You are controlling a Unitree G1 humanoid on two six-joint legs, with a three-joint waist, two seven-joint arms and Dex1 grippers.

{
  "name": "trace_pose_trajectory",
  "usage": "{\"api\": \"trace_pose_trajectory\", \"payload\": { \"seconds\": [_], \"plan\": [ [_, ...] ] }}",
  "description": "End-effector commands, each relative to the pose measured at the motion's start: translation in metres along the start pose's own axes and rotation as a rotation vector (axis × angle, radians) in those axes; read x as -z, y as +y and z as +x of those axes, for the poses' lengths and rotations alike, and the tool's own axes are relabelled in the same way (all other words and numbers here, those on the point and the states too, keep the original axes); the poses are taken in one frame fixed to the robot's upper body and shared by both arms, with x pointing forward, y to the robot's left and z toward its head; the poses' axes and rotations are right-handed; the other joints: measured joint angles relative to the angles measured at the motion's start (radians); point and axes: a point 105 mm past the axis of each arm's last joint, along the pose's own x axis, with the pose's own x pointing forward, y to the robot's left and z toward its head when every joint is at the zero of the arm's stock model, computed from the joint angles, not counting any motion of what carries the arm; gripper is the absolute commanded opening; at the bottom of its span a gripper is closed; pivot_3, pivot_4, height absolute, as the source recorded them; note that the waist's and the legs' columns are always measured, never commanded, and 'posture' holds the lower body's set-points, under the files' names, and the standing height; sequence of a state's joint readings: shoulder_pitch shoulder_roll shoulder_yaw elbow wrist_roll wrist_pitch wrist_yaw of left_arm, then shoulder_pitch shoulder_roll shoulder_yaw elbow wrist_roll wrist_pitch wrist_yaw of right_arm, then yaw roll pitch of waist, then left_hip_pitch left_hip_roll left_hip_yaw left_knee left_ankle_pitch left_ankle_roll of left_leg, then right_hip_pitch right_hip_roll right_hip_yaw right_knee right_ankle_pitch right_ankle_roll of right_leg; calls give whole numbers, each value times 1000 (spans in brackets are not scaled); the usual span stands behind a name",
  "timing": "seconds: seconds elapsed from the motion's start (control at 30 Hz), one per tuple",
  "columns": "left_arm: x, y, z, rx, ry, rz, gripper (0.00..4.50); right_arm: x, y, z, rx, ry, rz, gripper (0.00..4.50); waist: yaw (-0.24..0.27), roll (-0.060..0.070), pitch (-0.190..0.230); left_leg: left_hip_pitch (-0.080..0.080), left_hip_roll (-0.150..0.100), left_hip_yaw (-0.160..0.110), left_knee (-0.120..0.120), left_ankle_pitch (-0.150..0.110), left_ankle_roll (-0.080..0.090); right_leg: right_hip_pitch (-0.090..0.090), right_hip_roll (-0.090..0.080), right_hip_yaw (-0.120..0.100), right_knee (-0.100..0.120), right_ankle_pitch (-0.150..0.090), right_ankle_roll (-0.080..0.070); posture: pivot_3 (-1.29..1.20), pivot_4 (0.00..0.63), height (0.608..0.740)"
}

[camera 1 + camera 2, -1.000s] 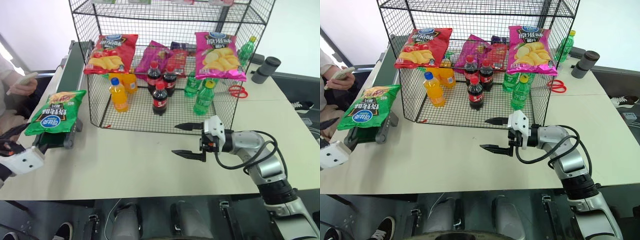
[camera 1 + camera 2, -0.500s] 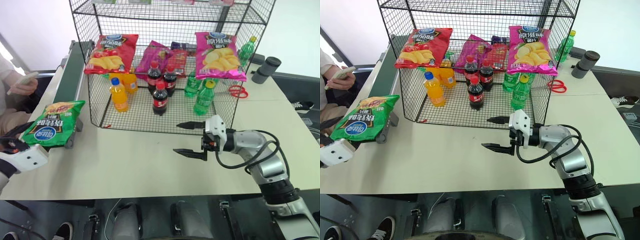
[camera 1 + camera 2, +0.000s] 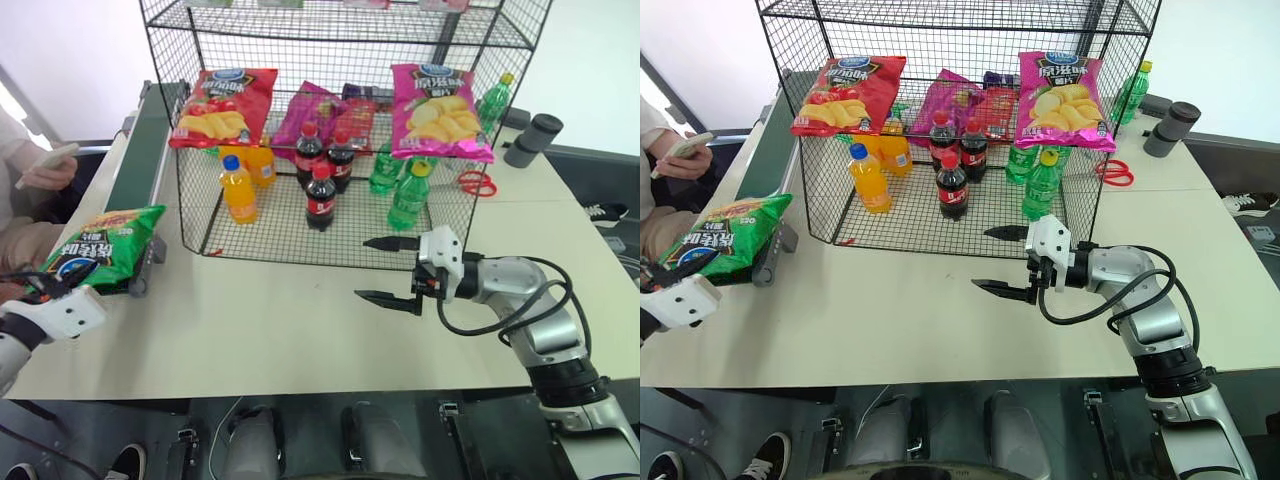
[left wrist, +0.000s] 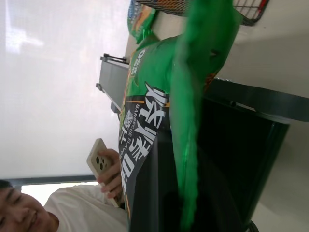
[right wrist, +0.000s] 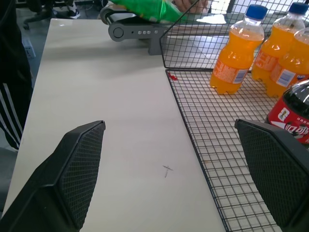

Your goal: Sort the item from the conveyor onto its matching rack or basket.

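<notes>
Since a second ago the glossy green crisp bag (image 3: pixel 100 245) has slid toward the near end of the long dark green conveyor belt in its grey metal frame (image 3: pixel 140 150) and now tips off it, its near end lower and pulled toward the left hand (image 3: pixel 40 290). That hand, which stood wide open a second ago, has closed on the bag's near edge. The right hand (image 3: pixel 392 270) has shifted slightly to the right and kept its two fingers spread.

The bag is bright green and shiny, with a blue oval logo near its lower end and a picture of yellow crisps near the upper end. Its surface is creased and puffed. In the left wrist view the bag (image 4: pixel 193 96) rises from between the fingers as a folded green edge, with white lettering on a dark panel beside it.

The left hand is clamped shut on the bag at the left edge of the pale tabletop (image 3: pixel 300 330). The right hand hangs above the tabletop just in front of the tall black wire-mesh rack (image 3: pixel 330 120), fully spread and holding nothing, fingers pointing left. In the right wrist view its two black fingers (image 5: pixel 72 169) stand wide apart over bare tabletop and the rack's floor grid.

A person's hand (image 3: pixel 45 170) holds a phone beyond the conveyor.
</notes>
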State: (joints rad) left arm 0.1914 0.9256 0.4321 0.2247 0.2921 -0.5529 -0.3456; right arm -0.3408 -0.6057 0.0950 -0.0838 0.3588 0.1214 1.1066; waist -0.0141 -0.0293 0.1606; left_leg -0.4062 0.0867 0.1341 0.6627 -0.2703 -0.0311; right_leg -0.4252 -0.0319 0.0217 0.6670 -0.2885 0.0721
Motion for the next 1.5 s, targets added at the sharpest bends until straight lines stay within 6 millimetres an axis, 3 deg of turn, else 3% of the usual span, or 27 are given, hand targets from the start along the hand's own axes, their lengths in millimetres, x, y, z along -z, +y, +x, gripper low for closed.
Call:
{"api": "trace_pose_trajectory", "payload": {
  "seconds": [0.03, 0.13, 0.27, 0.4, 0.6, 0.77, 0.97, 1.13, 1.27, 1.5],
  "plan": [
    [-6, 20, -1, -60, -26, -11, 31, -8, -4, -1, 19, -22, -48, 4500, 0, 0, 0, 0, 0, 0, 0, 0, 0, 0, 0, 0, 0, 0, 0, 0, 150, 740],
    [-10, 31, -2, -92, -45, -33, 31, -6, -4, 0, 18, -18, -54, 4500, 0, 0, 0, 0, 0, 0, 0, 0, 0, 0, 0, 0, 0, 0, 0, 0, 150, 740],
    [-22, 54, -6, -161, -122, -189, 31, -5, -6, 0, 24, -21, -55, 4500, 0, 0, 0, 0, 0, 0, 0, 0, 0, 0, 0, 0, 0, 0, 0, 0, 150, 740],
    [-43, 75, -19, -128, -295, -513, 31, -6, -10, -1, 36, -35, -46, 4500, -2, 0, 0, 0, 1, 0, 1, 0, 0, 0, 0, 0, 1, 0, 0, 0, 150, 740],
    [-81, 62, -51, 259, -473, -909, 31, -7, -17, -9, 50, -44, -25, 4500, -7, 0, 0, 0, 1, 0, 1, 0, -1, 0, 1, 1, 2, 0, 0, 0, 150, 740],
    [-123, 65, -55, 519, -627, -1197, 31, -13, -13, -17, 30, -75, 62, 4500, 4, 0, 0, 1, 1, -3, 3, 1, -2, 1, 2, 1, 2, -1, -1, 0, 150, 740],
    [-171, 44, -52, 988, -840, -1558, 31, -39, 17, -37, -147, -177, 454, 4500, 1, 0, 0, 1, 0, -4, 3, 1, -2, 2, 2, 1, 3, 0, 0, 0, 150, 740],
    [-194, 41, -32, 1239, -970, -1648, 31, -51, 9, -51, -134, -213, 539, 4500, 0, 0, 0, 2, 0, -5, 3, 1, -2, 2, 4, 1, 3, 0, 0, 0, 150, 740],
    [-206, 47, -20, 1411, -1063, -1669, 31, -68, 27, -59, -255, -242, 648, 4500, 1, 0, 0, 1, -1, -6, 3, 1, -2, 2, 5, 2, 3, 0, 0, 0, 150, 740],
    [-223, 39, -17, 1624, -1083, -1625, 31, -64, 44, -44, -290, -197, 675, 4500, -4, 0, 0, -1, 0, -6, 3, 1, -2, 1, 5, 2, 2, 0, 0, 0, 150, 740]
  ]
}}
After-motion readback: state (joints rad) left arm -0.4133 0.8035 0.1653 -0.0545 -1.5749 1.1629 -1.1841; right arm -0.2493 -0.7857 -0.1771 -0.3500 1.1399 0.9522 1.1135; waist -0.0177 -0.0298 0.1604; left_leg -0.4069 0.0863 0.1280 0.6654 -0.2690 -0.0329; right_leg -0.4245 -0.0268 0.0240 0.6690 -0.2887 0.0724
